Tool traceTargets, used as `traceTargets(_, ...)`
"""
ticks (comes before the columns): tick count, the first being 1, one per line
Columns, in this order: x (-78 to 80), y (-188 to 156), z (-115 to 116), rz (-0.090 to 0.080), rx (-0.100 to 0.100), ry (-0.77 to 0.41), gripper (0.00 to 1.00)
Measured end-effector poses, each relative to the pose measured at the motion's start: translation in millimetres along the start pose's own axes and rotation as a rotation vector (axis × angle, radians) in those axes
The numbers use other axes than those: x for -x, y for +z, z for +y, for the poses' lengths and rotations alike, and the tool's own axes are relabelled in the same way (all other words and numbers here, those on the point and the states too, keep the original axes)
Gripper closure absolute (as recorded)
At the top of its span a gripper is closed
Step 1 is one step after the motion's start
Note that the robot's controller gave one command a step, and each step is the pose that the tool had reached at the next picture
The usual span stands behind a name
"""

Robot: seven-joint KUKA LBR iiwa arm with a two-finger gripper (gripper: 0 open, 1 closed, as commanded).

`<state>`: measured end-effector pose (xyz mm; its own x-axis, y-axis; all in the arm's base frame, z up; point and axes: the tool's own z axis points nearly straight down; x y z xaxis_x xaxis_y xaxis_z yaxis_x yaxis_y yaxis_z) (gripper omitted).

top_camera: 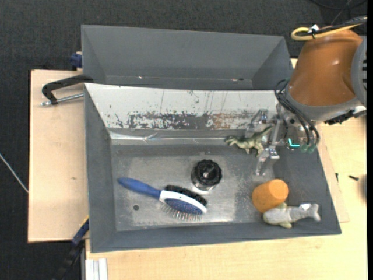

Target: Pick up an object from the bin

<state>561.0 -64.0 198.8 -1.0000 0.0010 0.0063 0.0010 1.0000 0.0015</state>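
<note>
Gripper (267, 149) low at right rear of grey metal bin (145, 162), just beside small green plastic toy dinosaur (247, 142). Spread or pressed together, I cannot tell. I should centre on its body, clear of orange rounded foam lump (270, 195).

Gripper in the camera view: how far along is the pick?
Done: the gripper is down in the back right of the bin, beside a small green toy dinosaur. In hand: whether it grips that toy cannot be told. Left: the lift out; the blue brush, black knob, orange block and grey toy animal lie on the floor.
</note>
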Motion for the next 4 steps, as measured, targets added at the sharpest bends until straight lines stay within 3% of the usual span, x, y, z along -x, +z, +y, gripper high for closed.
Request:
traceTargets(1,-16.4,129,54,-0.012,-0.001,-0.057,0.0)
traceTargets(2,-20.1,116,115,-0.013,0.0,-0.288,0.0)
traceTargets(3,-20.3,116,113,-0.012,-0.001,-0.285,1.0)
traceTargets(4,-18.1,-3,120,-0.021,-0.003,-0.35,1.0)
